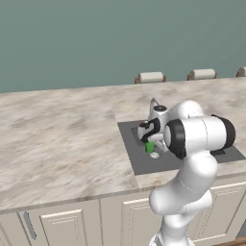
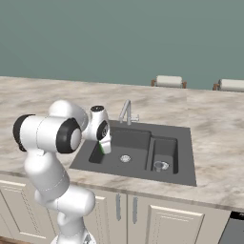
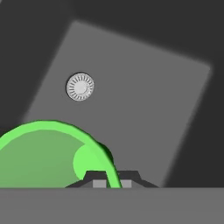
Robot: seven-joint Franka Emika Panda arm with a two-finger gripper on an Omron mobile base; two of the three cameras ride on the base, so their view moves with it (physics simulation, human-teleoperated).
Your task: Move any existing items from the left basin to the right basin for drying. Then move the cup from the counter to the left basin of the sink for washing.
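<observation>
Green cup [image 3: 52,153] upright, rim up, in closed hand [image 3: 111,179] over left basin [image 3: 131,96].

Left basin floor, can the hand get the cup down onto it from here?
Probably yes: the hand, shut on the cup, hangs over the left basin, with only its drain on the floor below.

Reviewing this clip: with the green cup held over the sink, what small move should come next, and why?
Probably lower the cup straight down, then release. The fingers pinch its rim above the left basin, whose floor by the drain ring looks bare.
</observation>
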